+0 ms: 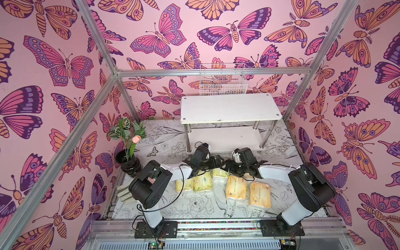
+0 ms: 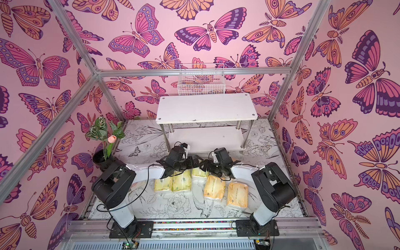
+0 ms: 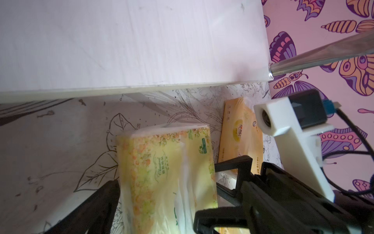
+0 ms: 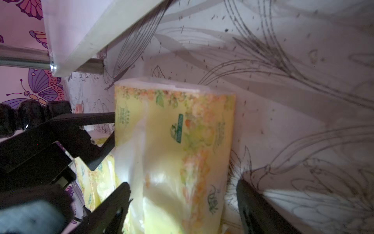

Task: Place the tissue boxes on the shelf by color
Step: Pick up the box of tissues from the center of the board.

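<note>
On the flower-printed table (image 1: 194, 205), short of the shelf (image 1: 229, 108), my right pincer (image 4: 182, 185) stood wide astride a pale yellow tissue pack (image 4: 174, 131), seemingly to lift it, though my left pincer (image 1: 213, 162), open, gripped nothing.

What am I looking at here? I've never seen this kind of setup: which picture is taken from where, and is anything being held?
Two robot arms stand at the near edge of a table, each ending in a two-fingered gripper. Both top views look down on the whole scene from overhead. The other two pictures come from cameras on the arms' wrists.

On the table lie pale yellow tissue packs and orange tissue packs, in front of a white two-tier shelf that is bare where visible.

The left gripper and right gripper meet at the pale pack nearest the shelf. The right wrist view shows the right gripper's fingers wide apart, straddling that pack, one clear of it. A left finger rests against the pack's side; the left gripper is open and does not grip it.
</note>
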You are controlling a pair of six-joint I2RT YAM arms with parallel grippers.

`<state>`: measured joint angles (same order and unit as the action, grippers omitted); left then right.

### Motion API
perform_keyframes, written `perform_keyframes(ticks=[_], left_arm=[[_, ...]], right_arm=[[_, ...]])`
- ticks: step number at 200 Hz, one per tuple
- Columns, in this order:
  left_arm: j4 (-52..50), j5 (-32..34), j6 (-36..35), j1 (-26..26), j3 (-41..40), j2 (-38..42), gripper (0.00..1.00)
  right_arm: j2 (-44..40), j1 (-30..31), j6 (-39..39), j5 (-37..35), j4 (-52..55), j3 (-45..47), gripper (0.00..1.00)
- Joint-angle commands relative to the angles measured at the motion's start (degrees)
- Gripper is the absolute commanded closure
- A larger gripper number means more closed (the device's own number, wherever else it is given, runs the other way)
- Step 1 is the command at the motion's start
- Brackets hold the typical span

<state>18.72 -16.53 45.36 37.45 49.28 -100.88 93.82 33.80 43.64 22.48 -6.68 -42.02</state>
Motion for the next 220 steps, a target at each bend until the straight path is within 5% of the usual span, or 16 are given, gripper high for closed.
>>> perform_keyframes(ticks=[1,76,134,171,220], left_arm=[[2.5,-1.2,1.9,0.2,-1.8,-1.2,0.00],[4.4,-1.9,3.4,0.5,-3.3,-1.3,0.00],[4.5,-2.1,3.1,1.2,-3.0,0.1,0.00],[3.7,-1.3,2.2,1.4,-2.5,4.0,0.00],[-9.7,7.3,-2.7,1.3,0.3,14.0,0.00]], right_arm=[[1.2,0.3,1.6,2.3,-2.4,1.5,0.12],[5.0,0.1,10.4,11.7,-21.3,6.9,0.21],[0.6,-1.1,10.1,12.2,-19.9,7.9,0.52],[-3.4,-1.6,9.5,12.6,-17.0,7.1,0.82],[-10.9,-1.9,9.0,10.5,-11.8,6.1,0.87]])
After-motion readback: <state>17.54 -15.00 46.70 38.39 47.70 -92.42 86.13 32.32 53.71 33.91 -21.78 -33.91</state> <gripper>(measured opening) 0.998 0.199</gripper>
